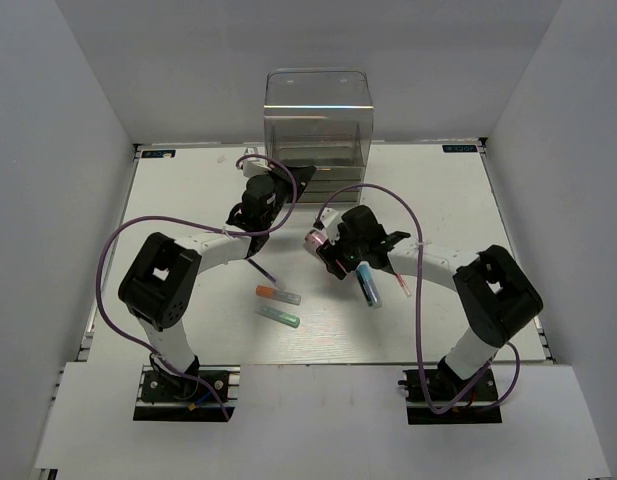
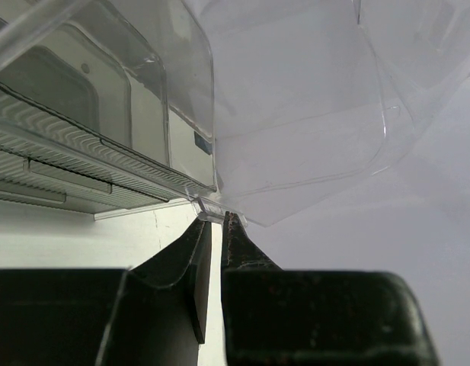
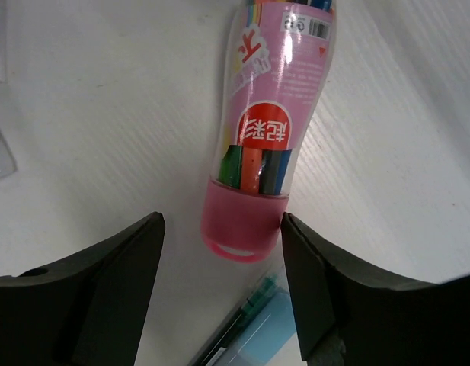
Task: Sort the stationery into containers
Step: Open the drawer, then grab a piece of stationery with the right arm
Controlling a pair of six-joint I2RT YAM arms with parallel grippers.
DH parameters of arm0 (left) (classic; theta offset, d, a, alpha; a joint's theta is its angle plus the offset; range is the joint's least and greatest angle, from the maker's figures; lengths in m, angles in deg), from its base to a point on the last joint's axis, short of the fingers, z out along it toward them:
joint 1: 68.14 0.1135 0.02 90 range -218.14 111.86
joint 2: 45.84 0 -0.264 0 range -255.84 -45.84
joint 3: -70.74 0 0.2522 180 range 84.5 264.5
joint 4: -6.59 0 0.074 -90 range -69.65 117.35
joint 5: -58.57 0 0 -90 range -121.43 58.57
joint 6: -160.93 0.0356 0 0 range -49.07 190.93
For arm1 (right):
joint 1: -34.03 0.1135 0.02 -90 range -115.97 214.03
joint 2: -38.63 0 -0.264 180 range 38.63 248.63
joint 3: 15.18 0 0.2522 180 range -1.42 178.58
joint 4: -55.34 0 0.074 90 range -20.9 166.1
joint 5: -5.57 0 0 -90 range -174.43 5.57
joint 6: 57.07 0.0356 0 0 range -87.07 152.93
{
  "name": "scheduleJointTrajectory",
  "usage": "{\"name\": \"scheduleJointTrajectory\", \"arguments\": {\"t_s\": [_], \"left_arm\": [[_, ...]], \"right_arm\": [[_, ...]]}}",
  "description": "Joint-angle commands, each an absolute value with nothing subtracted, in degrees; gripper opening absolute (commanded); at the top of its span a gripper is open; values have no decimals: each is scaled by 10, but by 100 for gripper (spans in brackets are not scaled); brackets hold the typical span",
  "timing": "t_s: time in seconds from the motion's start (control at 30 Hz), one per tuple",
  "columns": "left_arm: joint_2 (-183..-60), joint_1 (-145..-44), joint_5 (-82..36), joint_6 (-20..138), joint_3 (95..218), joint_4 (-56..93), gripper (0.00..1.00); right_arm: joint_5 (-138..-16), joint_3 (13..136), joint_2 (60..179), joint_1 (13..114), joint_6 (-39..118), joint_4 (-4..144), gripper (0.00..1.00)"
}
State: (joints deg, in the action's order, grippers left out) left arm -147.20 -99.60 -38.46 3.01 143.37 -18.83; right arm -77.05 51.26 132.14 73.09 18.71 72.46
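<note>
The clear organiser (image 1: 318, 120) stands at the back centre. My left gripper (image 1: 296, 181) is at its lower front. In the left wrist view the left gripper (image 2: 217, 218) has its jaws almost together, pinching a clear drawer tab (image 2: 206, 207). My right gripper (image 1: 331, 250) is open, and in the right wrist view (image 3: 222, 221) it straddles the cap end of the pink stubby cylinder (image 3: 254, 206), which lies on the table (image 1: 316, 240). The light-blue marker (image 1: 368, 284) and thin red pen (image 1: 399, 280) lie to its right. The orange-tipped marker (image 1: 277, 294), green-tipped marker (image 1: 279, 316) and thin dark pen (image 1: 261, 266) lie at centre left.
White walls close in the white table (image 1: 188, 200) on the left, right and back. The light-blue marker (image 3: 284, 335) and a dark green-tipped pen (image 3: 242, 324) lie just below the pink cylinder in the right wrist view. Purple cables loop over both arms.
</note>
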Motion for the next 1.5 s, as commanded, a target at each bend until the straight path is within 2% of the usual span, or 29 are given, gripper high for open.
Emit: {"name": "scheduleJointTrajectory", "arguments": {"t_s": [0.0,0.27,0.4,0.43,0.53,0.57,0.63,0.67,0.73,0.83,1.07,1.47], "left_arm": [[-1423,-996,-379,54,1459,-207,5],[-1418,-996,-385,54,1459,-207,5],[-1418,-996,-385,54,1459,-207,5],[-1418,-996,-385,54,1459,-207,5],[-1418,-996,-385,54,1459,-207,5],[-1418,-996,-385,54,1459,-207,5],[-1418,-996,-385,54,1459,-207,5],[-1418,-996,-385,54,1459,-207,5],[-1418,-996,-385,54,1459,-207,5],[-1418,-996,-385,54,1459,-207,5],[-1413,-996,-385,54,1454,-207,5],[-1402,-996,-390,59,1454,-202,5]], "right_arm": [[-823,513,1330,738,205,699,68],[-842,522,1359,743,213,679,65],[-858,522,1370,742,212,673,55],[-857,523,1369,743,210,670,46],[-856,514,1364,743,205,659,32],[-856,509,1362,742,202,653,23],[-854,499,1345,742,196,646,18],[-852,494,1338,742,190,642,9],[-852,482,1307,743,176,632,4],[-855,475,1264,742,152,622,0],[-870,500,1208,738,106,624,0],[-922,521,1192,735,76,598,0]]}}
